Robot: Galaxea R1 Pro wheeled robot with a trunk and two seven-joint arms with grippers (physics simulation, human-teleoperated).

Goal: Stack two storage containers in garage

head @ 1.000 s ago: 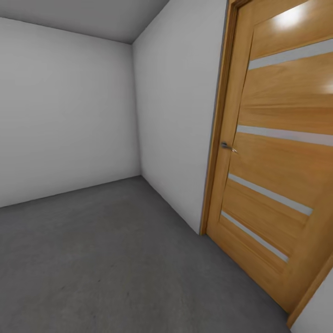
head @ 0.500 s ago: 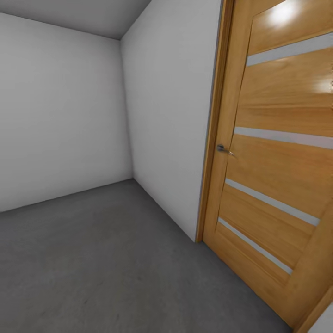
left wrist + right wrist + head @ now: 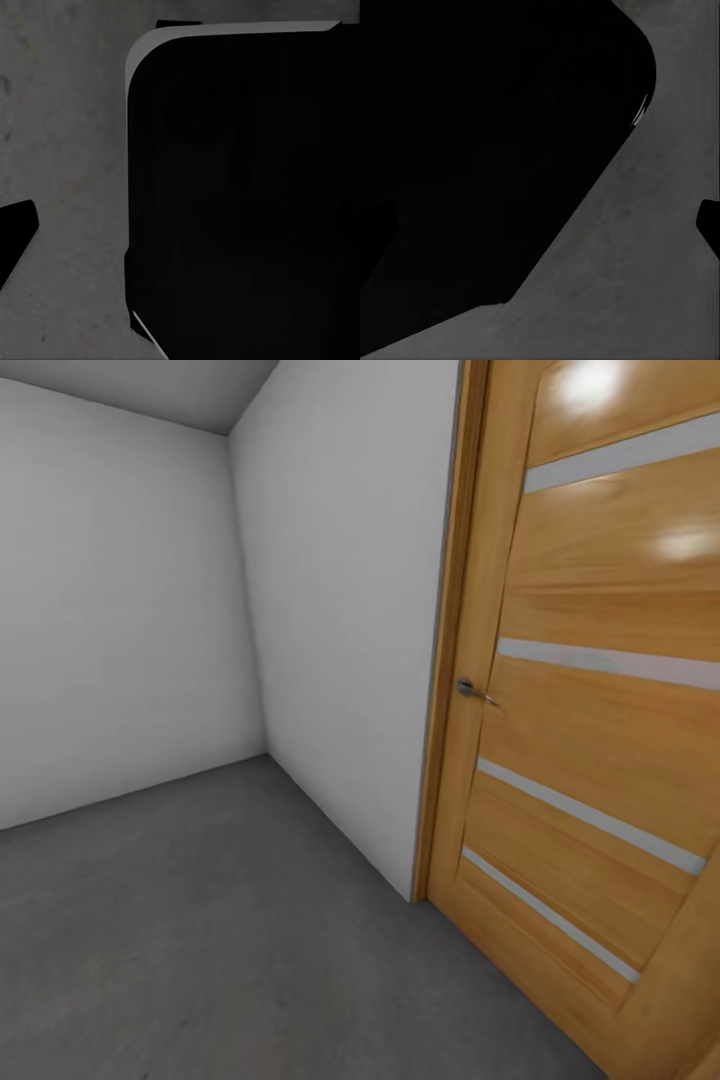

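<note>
Presumably the orange-red bins, unseen here so their whereabouts and contents are unknown, will handle light and stiff, best gripped by a thin rim wall. Underfoot lies the garage's dark grey mottled concrete floor (image 3: 200, 920), meeting plain white walls (image 3: 340, 620) and a honey-coloured wooden door (image 3: 590, 740) with a small metal handle (image 3: 470, 689). Either end effector's state I cannot tell; the wrist views show dark, indistinct bodywork above concrete
</note>
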